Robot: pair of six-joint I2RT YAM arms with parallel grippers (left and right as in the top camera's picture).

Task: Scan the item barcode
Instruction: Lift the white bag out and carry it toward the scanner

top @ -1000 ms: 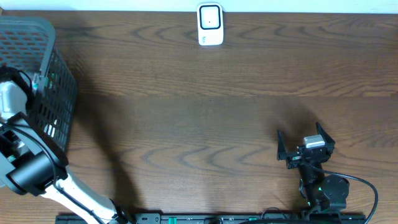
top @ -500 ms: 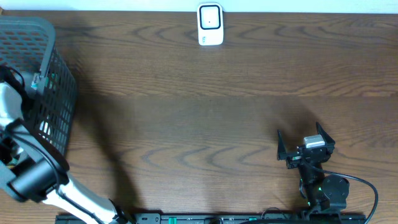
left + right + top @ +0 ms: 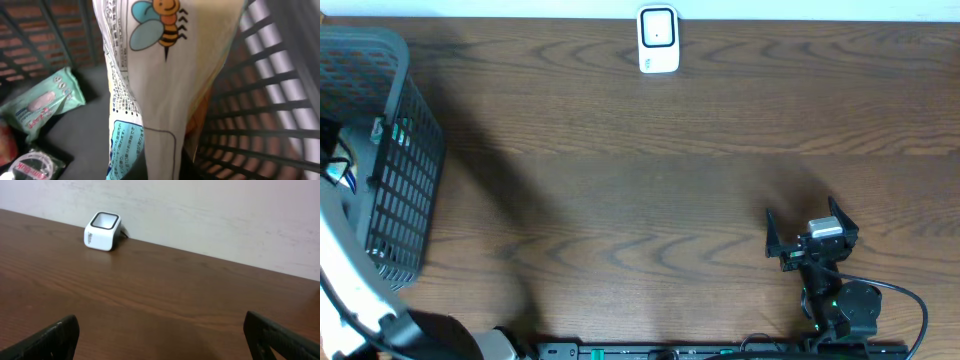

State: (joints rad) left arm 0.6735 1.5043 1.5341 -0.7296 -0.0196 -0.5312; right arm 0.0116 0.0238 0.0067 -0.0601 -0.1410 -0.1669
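Bee-print packet (image 3: pixel 150 75) | held up above wire basket (image 3: pixel 405 190), left end of desk (image 3: pixel 620 180) | left fingers out of sight, closed on packet's lower end | right fingers (image 3: pixel 807 225) spread wide, empty, near front edge | scanner (image 3: pixel 658 40) at far edge, well apart from basket

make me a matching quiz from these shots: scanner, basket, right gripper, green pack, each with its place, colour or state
Things:
1. scanner
2. basket
3. right gripper
4. green pack

Place, colour or state:
a. lying on the basket floor
b. white, at the far side
c. open and empty
d. dark mesh, at the left end

Pairs: 1-b, 2-d, 3-c, 4-a
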